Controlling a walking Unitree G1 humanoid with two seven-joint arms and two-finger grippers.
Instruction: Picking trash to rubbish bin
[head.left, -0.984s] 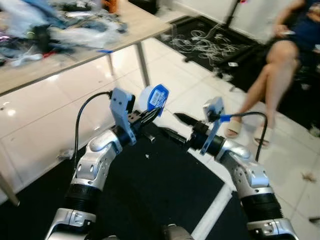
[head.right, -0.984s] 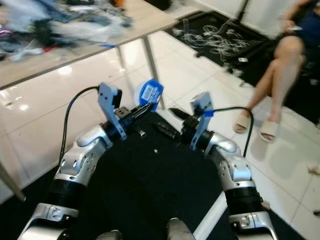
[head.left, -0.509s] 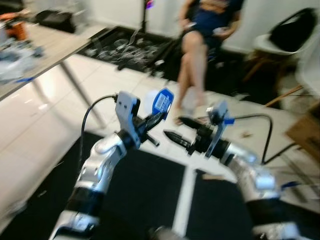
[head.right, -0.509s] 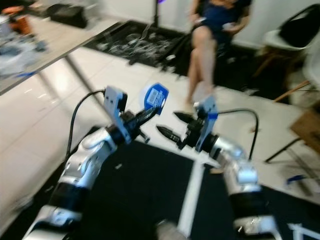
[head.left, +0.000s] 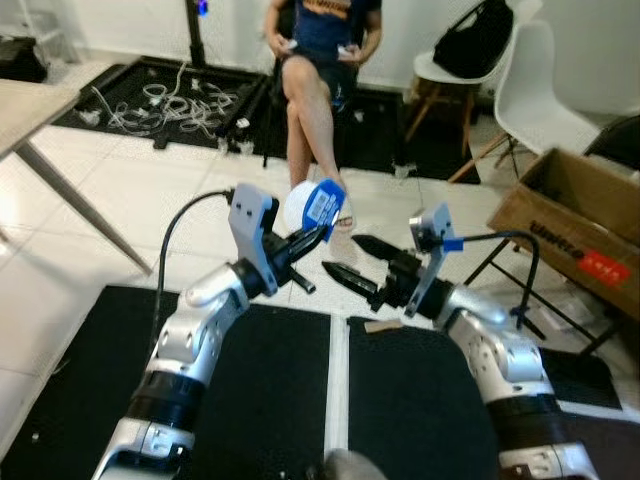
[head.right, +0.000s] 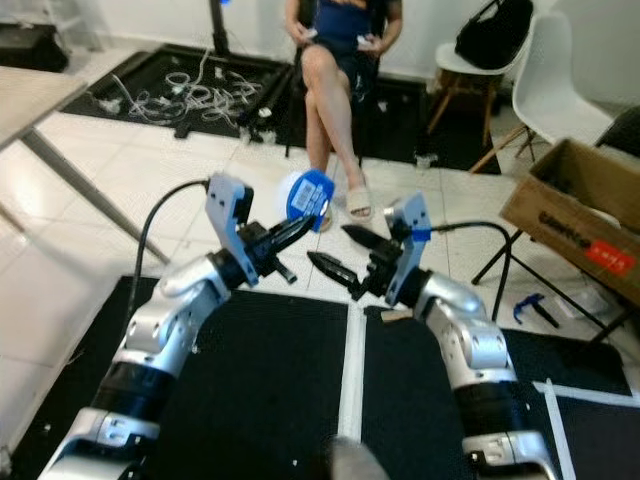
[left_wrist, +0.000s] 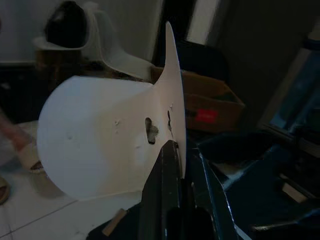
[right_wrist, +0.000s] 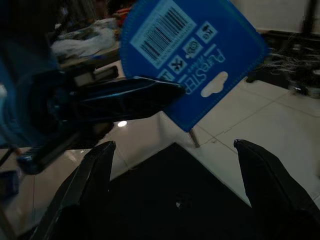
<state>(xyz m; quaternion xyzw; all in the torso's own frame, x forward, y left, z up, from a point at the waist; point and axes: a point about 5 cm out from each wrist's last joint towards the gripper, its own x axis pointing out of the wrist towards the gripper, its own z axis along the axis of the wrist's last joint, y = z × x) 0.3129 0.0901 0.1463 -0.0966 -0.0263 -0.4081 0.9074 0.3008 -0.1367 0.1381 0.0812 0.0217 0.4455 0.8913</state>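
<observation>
My left gripper (head.left: 312, 235) is shut on a piece of trash: a folded packaging card, blue with a barcode outside and white inside, held up in front of me. The white part is the other flat flap of the card, whose edge sits pinched between the black fingers (left_wrist: 165, 200). My right gripper (head.left: 352, 260) is open just to the right of the card with nothing between its fingers (right_wrist: 90, 185). The blue card (right_wrist: 195, 60) faces the right wrist camera.
A person sits on a chair (head.left: 320, 60) straight ahead, legs crossed. A cardboard box (head.left: 580, 225) stands at the right, white chairs (head.left: 540, 70) behind it. Loose cables (head.left: 160, 100) lie on a black mat at the far left. Black floor mats (head.left: 270, 390) lie below my arms.
The camera has swung right: the cluttered table has left the view, the seated person has shifted from the right to the centre, and the chairs and box have come in. Both grippers keep their pose, the left still holding the card.
</observation>
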